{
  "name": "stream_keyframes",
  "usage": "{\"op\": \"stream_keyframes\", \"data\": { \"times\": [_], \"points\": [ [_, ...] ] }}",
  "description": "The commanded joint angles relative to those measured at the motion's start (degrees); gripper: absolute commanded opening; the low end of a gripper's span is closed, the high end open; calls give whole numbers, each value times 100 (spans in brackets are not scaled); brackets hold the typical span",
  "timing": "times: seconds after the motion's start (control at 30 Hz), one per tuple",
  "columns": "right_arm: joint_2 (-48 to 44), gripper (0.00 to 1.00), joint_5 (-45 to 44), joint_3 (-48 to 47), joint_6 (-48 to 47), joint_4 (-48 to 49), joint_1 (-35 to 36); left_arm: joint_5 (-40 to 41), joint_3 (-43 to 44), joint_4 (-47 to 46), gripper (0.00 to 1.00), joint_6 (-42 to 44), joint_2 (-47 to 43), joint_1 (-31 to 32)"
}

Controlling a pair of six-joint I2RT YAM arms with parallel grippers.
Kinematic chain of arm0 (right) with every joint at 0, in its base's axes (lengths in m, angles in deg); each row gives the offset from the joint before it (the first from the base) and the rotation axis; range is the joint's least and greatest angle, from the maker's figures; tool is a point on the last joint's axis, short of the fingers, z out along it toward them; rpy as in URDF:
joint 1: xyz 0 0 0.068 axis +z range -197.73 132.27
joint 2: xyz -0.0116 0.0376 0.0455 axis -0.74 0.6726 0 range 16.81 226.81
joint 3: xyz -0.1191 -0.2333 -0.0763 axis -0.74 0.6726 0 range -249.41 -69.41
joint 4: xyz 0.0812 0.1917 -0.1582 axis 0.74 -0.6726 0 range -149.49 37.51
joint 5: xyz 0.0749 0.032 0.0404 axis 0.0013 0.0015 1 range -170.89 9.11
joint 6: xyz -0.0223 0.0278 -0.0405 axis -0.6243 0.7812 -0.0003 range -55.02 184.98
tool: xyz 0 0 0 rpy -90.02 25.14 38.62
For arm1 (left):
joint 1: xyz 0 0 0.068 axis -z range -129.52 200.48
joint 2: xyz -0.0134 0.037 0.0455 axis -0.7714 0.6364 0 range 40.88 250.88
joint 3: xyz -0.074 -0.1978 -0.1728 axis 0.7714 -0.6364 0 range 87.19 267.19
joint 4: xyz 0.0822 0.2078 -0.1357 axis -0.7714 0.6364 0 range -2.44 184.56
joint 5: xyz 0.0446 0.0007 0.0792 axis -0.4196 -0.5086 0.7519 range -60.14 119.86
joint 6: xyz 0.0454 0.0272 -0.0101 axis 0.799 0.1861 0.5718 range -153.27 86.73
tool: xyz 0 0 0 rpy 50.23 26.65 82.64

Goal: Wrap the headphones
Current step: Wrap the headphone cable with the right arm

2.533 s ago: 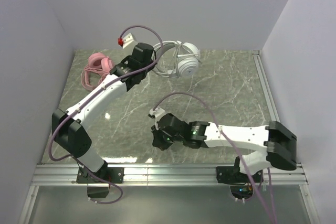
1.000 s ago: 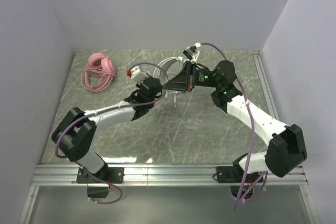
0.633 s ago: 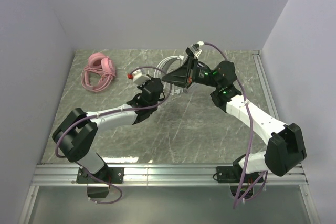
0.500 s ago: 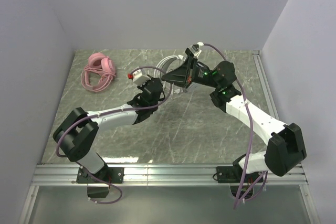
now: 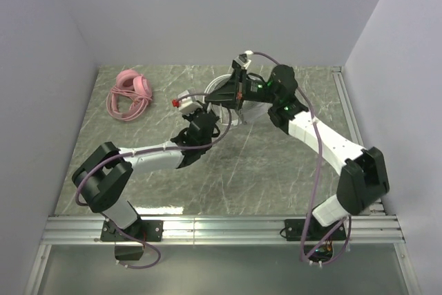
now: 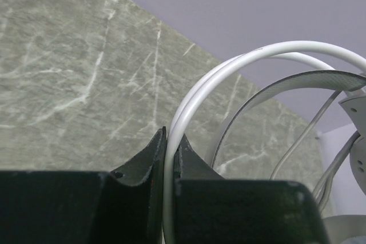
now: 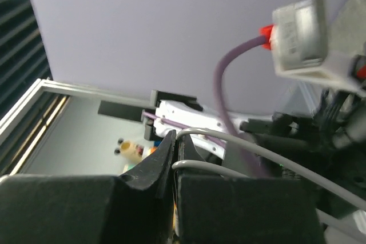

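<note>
The white headphones (image 5: 221, 86) stand at the back middle of the table, mostly hidden behind both grippers. My left gripper (image 5: 209, 108) is shut on their white headband tube (image 6: 170, 141), which arcs up and to the right (image 6: 257, 54) above a grey inner band (image 6: 286, 82). An earcup (image 6: 357, 167) shows at the right edge. My right gripper (image 5: 218, 98) reaches in from the right, shut on a thin grey cable (image 7: 240, 141) that loops out of its jaws (image 7: 174, 141). The pink headphones (image 5: 128, 94) lie at the back left with their cable coiled on them.
The marble tabletop (image 5: 276, 164) is walled at the back and both sides. A metal rail (image 5: 221, 226) runs along the near edge by the arm bases. My left wrist's purple lead and white connector (image 7: 300, 35) hang close to the right gripper.
The right gripper has swung left and farther back over the white headphones, carrying the cable. The left gripper has shifted slightly nearer, still holding the headband. The pink headphones have not moved.
</note>
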Motion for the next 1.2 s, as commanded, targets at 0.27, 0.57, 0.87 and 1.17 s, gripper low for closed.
{"op": "stream_keyframes", "data": {
  "times": [0.27,0.57,0.87,1.17],
  "points": [
    [670,0,1047,-2446,-3259,-4276,-827,204,-1063,-1122,0,1448,-750,172],
    [354,1,92,-82,581,223,-996,415,-1512,-1702,0,1536,-839,233],
    [354,4,-956,103,1584,489,-1005,486,-1530,-1738,0,1589,-654,391],
    [398,1,-2133,59,1277,-1284,-1022,600,-1837,-1782,0,1493,-593,540]
  ]
}}
